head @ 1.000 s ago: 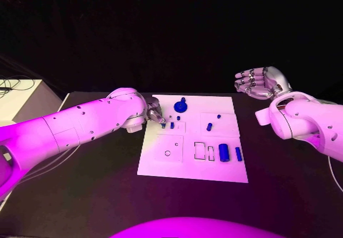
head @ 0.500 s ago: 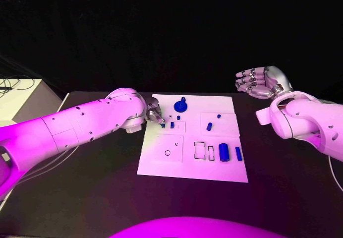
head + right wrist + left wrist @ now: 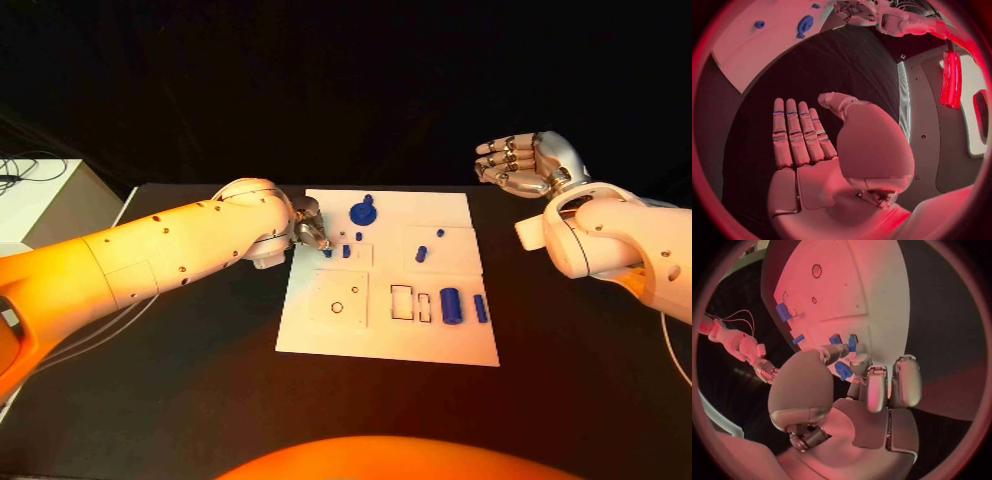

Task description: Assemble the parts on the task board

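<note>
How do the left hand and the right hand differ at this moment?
The left hand is down at the task board, its fingers among small blue parts; the right hand is off the board, beside it. The left's fingers are curled; the right's are straight, holding nothing. Both are silver hands on white arms.

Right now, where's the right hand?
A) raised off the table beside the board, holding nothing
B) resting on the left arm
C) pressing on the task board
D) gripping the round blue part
A: the right hand hangs past the far right corner of the task board, clear of it, and the right wrist view shows its fingers straight with nothing in them.
</note>
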Robot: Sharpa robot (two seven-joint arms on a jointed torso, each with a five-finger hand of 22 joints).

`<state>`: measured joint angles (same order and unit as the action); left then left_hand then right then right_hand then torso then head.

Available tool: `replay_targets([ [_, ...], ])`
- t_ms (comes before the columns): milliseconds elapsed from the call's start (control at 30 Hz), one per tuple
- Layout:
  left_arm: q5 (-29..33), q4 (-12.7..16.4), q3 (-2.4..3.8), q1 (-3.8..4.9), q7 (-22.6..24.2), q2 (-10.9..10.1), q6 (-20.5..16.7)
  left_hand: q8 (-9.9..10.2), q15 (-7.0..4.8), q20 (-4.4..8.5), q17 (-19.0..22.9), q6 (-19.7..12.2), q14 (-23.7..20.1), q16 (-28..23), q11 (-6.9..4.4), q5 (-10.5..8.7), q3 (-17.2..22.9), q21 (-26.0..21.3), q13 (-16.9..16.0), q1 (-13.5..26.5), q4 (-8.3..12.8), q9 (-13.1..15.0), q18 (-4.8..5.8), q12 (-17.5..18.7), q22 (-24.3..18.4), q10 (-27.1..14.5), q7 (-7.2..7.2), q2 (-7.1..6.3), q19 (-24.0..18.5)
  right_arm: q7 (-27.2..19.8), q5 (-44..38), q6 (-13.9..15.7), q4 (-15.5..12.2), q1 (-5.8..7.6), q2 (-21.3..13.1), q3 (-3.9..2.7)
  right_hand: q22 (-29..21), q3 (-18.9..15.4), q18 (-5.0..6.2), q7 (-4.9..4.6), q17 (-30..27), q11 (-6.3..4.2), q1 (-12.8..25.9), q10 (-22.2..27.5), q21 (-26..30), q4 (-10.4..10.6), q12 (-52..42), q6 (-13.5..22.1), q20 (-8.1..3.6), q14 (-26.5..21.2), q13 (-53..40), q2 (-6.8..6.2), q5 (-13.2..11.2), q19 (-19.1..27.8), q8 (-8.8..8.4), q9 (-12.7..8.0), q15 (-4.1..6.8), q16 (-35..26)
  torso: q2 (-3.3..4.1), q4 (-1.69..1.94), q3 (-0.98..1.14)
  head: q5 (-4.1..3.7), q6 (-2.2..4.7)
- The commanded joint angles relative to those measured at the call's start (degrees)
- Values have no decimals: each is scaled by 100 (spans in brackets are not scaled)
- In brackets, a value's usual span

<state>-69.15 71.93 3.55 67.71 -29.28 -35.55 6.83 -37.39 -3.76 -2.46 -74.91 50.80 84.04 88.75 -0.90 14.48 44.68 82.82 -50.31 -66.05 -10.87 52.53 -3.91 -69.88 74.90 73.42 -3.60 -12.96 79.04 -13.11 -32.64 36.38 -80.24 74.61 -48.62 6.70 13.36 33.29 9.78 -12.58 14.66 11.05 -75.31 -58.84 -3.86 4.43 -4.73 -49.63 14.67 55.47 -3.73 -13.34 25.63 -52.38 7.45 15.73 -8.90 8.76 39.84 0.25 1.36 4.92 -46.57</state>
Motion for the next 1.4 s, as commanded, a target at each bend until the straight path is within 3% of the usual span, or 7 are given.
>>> replay_targets([
  [33, -78, 4, -3, -14, 4, 14, 64, -26, -27, 10, -1315, 23, 535, 22, 6, 19, 1023, 20, 3, 6, 1054, 4, 33, -20, 47, 43, 1, 60, 42, -39, -11, 44, -3, 2, -5, -3, -5, -3, 74, -207, -5, 4, 56, -51, 13, -31, 29, -47, 29, 40, 9, -6, 28, -29, -29, -9, 15, -30, -1, 5, 4, 2, -8],
  [1400, -168, -7, -4, -16, -8, 21, 209, -22, -30, 14, -1322, 36, 537, 25, 2, 34, 1031, 17, 30, 9, 1066, -1, 31, -3, 40, 41, 4, 59, 37, -28, -11, -18, 14, 2, 13, -4, -56, -8, 72, -208, -36, 5, 94, -62, 16, -31, 56, -53, 30, 56, 12, -1, 71, -35, -41, -17, 12, -59, -1, -3, 5, 6, -39],
])
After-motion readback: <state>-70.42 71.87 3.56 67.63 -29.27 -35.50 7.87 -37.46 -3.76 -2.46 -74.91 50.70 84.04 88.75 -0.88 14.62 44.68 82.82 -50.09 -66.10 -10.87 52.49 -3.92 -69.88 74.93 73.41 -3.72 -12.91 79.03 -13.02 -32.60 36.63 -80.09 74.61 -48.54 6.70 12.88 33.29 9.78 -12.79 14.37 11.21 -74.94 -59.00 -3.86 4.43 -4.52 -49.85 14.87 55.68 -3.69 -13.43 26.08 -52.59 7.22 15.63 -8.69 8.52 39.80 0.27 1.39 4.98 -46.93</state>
